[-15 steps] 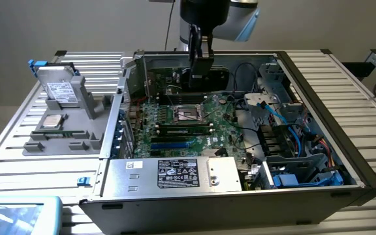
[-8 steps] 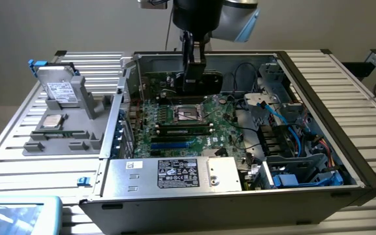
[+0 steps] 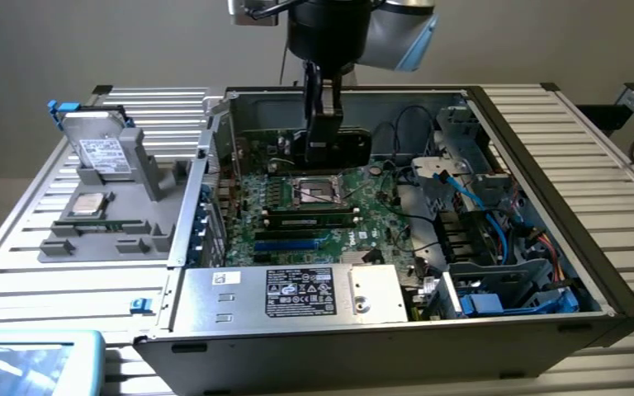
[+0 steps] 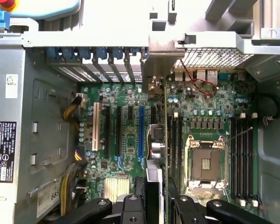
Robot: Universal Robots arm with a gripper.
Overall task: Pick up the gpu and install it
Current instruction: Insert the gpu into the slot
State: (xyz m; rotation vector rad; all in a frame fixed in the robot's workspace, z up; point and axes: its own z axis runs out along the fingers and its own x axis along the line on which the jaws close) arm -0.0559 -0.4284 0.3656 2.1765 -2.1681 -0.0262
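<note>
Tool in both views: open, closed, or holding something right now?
The tool is closed on the gpu, holding it on edge over the motherboard.

The gpu (image 3: pixel 337 142) hangs in the upper centre of the exterior view. It is a thin card standing on edge with its black shroud face showing, clamped between the fingers of the hand (image 3: pixel 323 150). In the wrist view it appears edge-on (image 4: pixel 154 179), with its silver end bracket (image 4: pixel 161 60) farthest from the hand.
</note>
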